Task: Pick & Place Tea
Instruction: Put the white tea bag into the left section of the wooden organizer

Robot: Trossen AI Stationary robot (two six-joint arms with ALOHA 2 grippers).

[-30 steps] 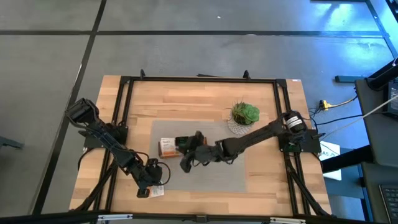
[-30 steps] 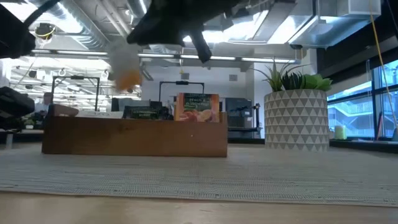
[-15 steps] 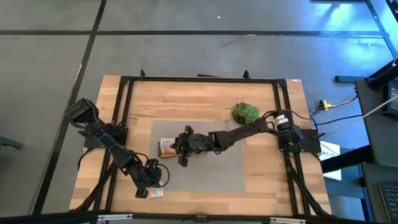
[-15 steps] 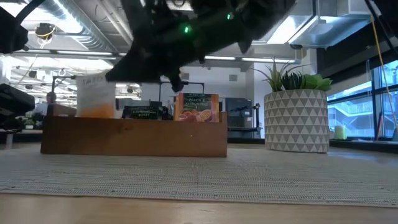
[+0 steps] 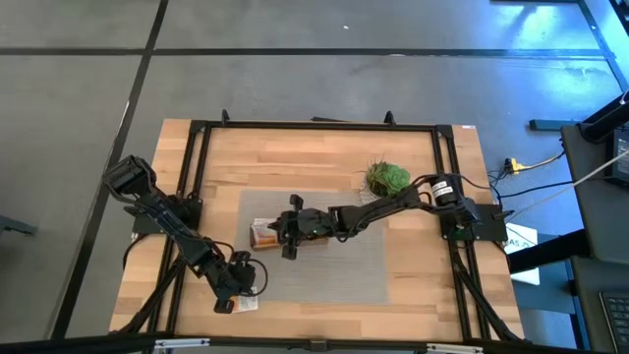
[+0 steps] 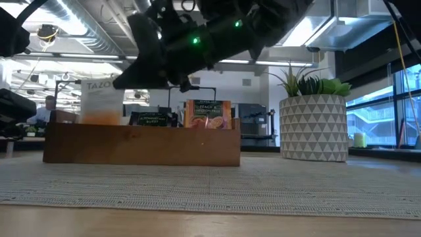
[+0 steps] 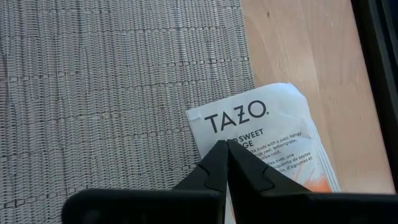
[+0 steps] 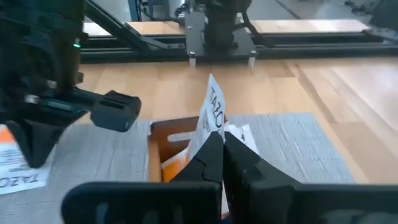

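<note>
My right gripper reaches from the table's right over the left end of the long wooden tray, shut on a white-and-orange tea sachet. Dark and red-orange sachets stand on edge in the tray's other compartments. My left gripper is near the table's near-left corner, shut, its tips over a second white-and-orange sachet. That sachet lies flat, half on the grey mat and half on the wood. My right gripper pinches the sachet between its two fingers by one edge, coming from the table's right. The sachet stands on edge partly in the tray's left compartment, and its lower edge is hidden behind the tray's near wall. My left gripper's shut tips overlap the lying sachet's printed face; I cannot tell whether they touch it.
A green plant in a white patterned pot stands at the far right of the grey mat. A black frame borders the wooden table. Open mat lies on the near side of the tray.
My right gripper has carried its sachet toward the table's left and down, from above the mat to the tray's left end. The sachet now stands partly in that compartment. My left gripper has kept still.
</note>
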